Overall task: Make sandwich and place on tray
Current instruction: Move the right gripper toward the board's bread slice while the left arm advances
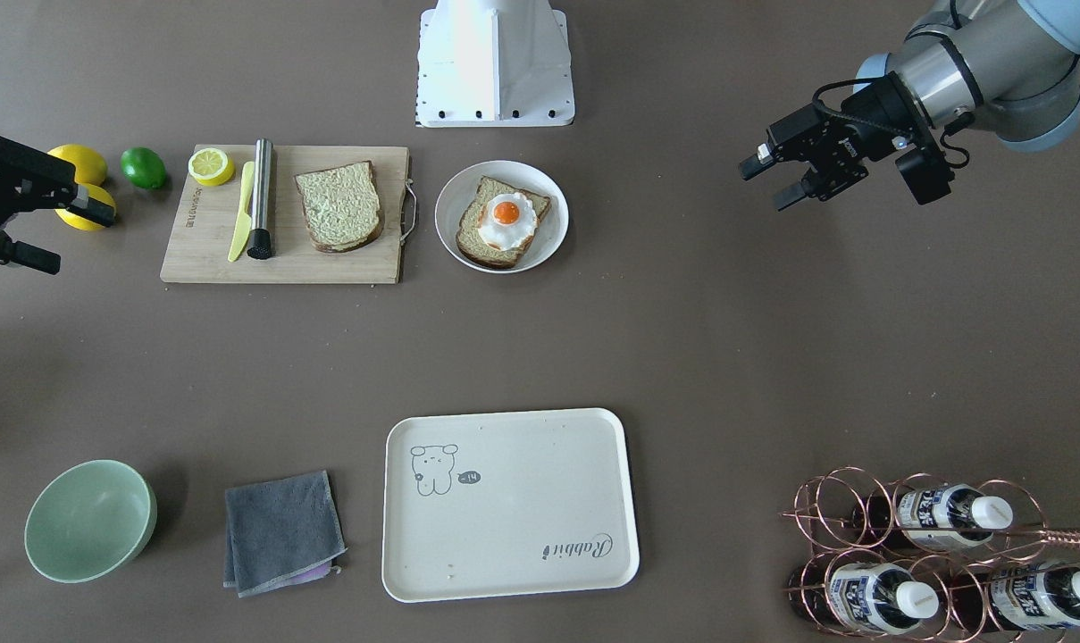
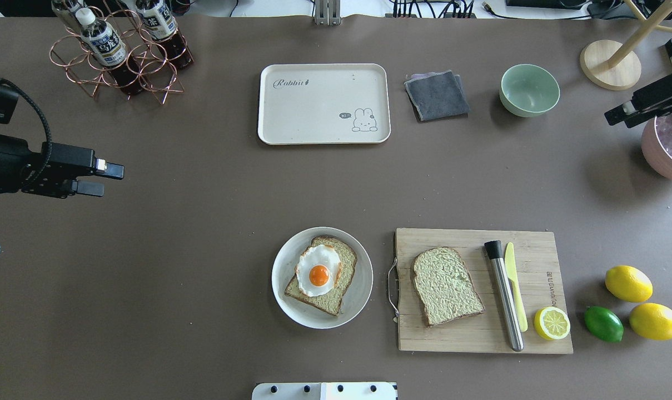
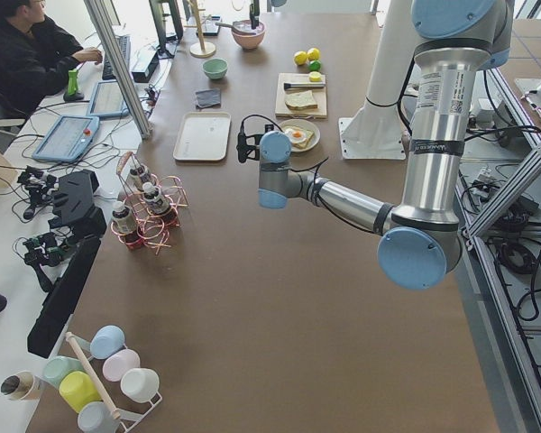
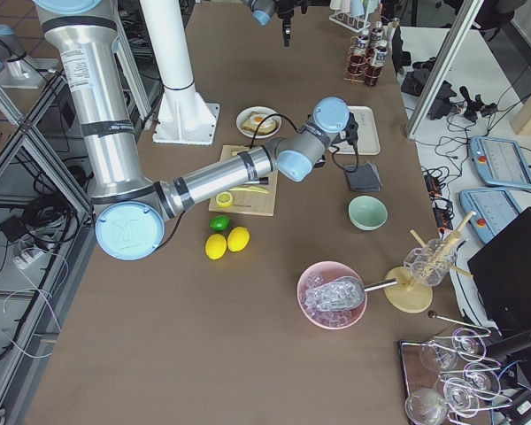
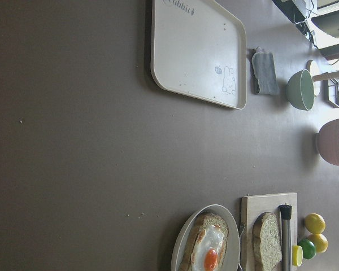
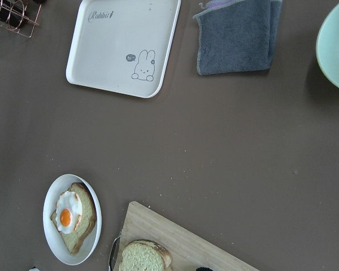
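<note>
The sandwich is in parts. One bread slice (image 1: pixel 483 246) with a fried egg (image 1: pixel 506 220) on top lies on a white plate (image 1: pixel 554 223), also in the overhead view (image 2: pixel 361 289). A second bread slice (image 1: pixel 339 205) lies on the wooden cutting board (image 1: pixel 205 246). The cream tray (image 1: pixel 522 509) is bare, on the far side of the table from the robot (image 2: pixel 313 105). My left gripper (image 1: pixel 763 186) hovers open and empty, well away from the plate. My right gripper (image 1: pixel 77 241) is open and empty beside the lemons.
A yellow knife (image 2: pixel 513 283), a metal muddler (image 2: pixel 505 300) and a lemon half (image 2: pixel 551 323) lie on the board. Two lemons (image 2: pixel 628 283) and a lime (image 2: pixel 603 324) sit beside it. A grey cloth (image 2: pixel 437 94), green bowl (image 2: pixel 529 90), bottle rack (image 2: pixel 119 53) and pink ice bowl (image 2: pixel 666 147) are at the edges.
</note>
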Robot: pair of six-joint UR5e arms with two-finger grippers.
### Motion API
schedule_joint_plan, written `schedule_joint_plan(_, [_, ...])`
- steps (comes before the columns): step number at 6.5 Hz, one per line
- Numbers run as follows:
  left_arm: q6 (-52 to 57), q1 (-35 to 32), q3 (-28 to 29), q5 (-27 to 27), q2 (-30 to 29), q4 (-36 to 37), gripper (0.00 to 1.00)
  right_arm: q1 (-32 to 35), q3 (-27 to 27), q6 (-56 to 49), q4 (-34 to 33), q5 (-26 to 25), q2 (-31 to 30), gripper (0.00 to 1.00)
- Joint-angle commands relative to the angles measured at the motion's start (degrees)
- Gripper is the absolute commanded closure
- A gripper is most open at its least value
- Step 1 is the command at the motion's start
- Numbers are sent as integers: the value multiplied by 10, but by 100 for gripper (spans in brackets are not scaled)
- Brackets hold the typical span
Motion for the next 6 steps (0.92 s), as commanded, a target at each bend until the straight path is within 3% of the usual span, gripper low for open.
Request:
schedule_joint_plan(1, [0,6,2,6,-3,0,2,-101,-5,256,190,-117,0,0])
schedule_joint_plan(2, [0,6,2,6,-3,0,2,-149,-4,333,235,-166,-1,0])
schedule_joint_plan(5, [0,6,5,8,-3,1,2,-253,-2,330,237,-263,-64,0])
schedule_joint_plan(6, [0,7,5,14,-2,1,2,-267,3,331,237,-269,-81,0])
